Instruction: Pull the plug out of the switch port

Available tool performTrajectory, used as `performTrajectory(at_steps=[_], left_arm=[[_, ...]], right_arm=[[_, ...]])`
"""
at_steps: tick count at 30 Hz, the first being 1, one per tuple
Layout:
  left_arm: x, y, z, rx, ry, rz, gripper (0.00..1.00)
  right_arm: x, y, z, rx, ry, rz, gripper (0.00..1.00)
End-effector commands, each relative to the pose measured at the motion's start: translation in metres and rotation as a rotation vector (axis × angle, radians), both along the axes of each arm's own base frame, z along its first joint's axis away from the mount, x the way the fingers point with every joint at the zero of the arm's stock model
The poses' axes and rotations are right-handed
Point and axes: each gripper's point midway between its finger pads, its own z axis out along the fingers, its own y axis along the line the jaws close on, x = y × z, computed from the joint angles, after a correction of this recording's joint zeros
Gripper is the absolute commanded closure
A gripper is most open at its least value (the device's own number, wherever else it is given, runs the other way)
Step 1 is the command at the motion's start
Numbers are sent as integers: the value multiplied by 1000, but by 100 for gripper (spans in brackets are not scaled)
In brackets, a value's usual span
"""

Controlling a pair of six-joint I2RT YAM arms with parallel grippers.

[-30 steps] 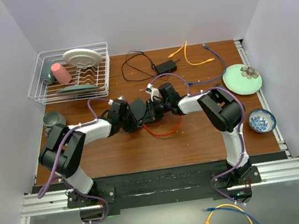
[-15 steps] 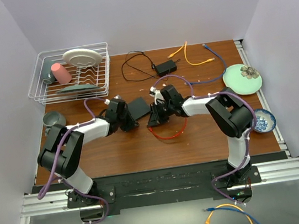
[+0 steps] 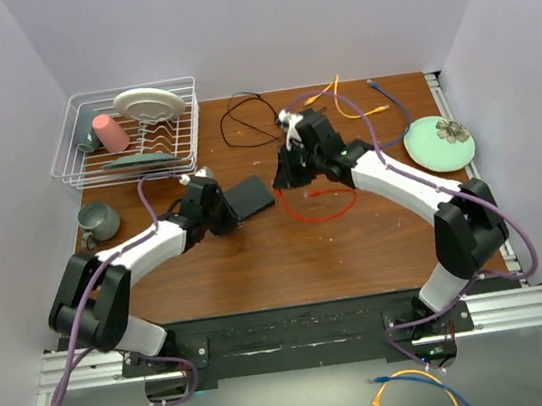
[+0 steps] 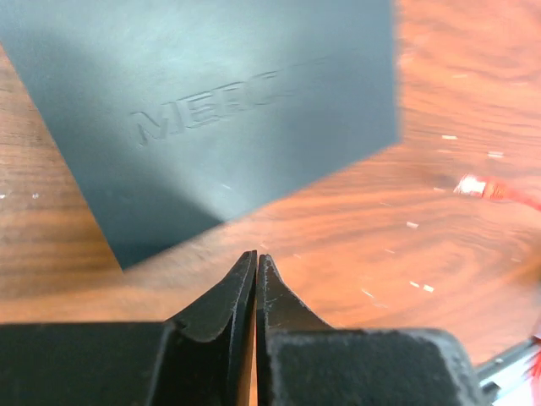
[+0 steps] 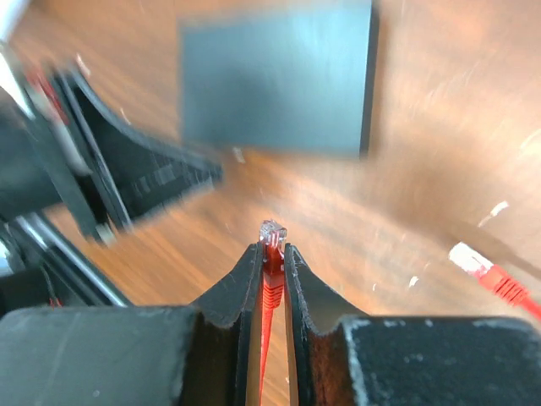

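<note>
The right gripper (image 5: 270,252) pinches the small clear-tipped plug (image 5: 272,230) of the floppy red cable (image 3: 318,213), apart from the flat matte-black switch box (image 3: 250,197). Light and rigid, the plug is best held by its body. The left gripper (image 4: 256,264) is closed on nothing, just beside the box.

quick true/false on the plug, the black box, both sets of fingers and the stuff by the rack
1. The right fingers are shut on the red plug. True.
2. The red plug sits in the black box. False: it is held clear of the box.
3. The left fingers clamp the black box. False: they are shut on nothing, beside the box.
4. The pink cup lies in the wire rack. True.
5. The green mug is in the rack. False: it stands on the table, outside the rack.
</note>
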Motion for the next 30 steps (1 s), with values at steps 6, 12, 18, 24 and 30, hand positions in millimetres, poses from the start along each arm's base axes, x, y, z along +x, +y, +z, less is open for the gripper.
performTrajectory(at_steps=[6, 12, 18, 24, 30], left_arm=[[-1, -5, 71, -83, -198, -76, 90], [-10, -4, 68, -99, -190, -87, 91], [-17, 0, 56, -98, -181, -84, 91], [-20, 4, 56, -63, -187, -102, 92], [-20, 8, 65, -36, -211, -115, 93]], right_arm=[[65, -33, 147, -5, -303, -236, 100], [126, -89, 207, -14, -393, -463, 100], [184, -149, 213, -68, -430, -667, 100], [227, -180, 150, -102, -393, -820, 100], [268, -188, 94, -111, -327, -875, 100]])
